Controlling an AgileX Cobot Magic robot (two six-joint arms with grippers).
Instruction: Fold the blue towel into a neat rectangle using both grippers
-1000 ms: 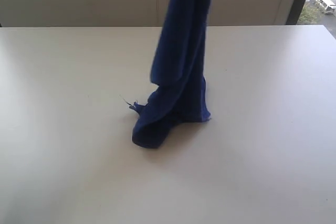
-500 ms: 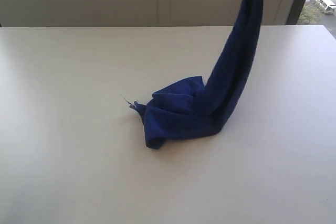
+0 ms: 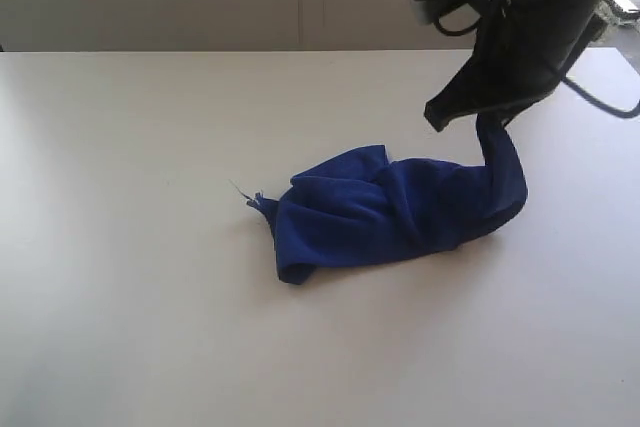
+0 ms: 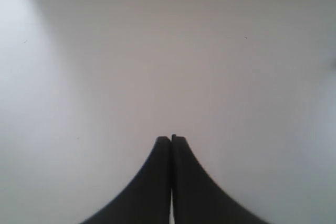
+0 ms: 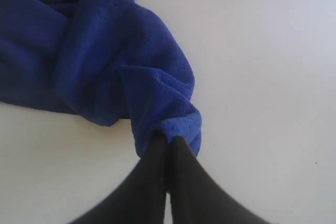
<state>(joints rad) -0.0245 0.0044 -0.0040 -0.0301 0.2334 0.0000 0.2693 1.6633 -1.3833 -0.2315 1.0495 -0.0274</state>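
**Blue towel (image 3: 380, 212) heaped mid-desk, one end pinched and lifted on the right**

From where I stand, the blue towel, a soft, fuzzy cloth of deep royal blue, lies crumpled on the plain white matte desk (image 3: 150, 327). It sits roughly in the middle and a little toward the right. Most of it rests on the surface as a low, rumpled mass of folds lying over one another. At its left end a small frayed corner with a loose thread (image 3: 252, 198) pokes out onto the bare desk.

At its right end the cloth narrows into a rope-like band. That band bends up off the desk in a curve and rises to the right tool (image 3: 487, 119), the matte black narrow-jawed end of a black jointed arm with cables looping off it. This tool hangs above the right part of the desk, clear of the surface. Its two jaws are squeezed together on a bunched bit of the towel's end. In the right wrist view a paler blue fold of cloth wraps around the very tips.

The left tool (image 4: 171, 139), black and narrow like the other, shows only in its own wrist view. Its jaws are pressed flat against each other, with only white desk beyond them. It is not in the exterior view, so I cannot say where it stands relative to the towel.
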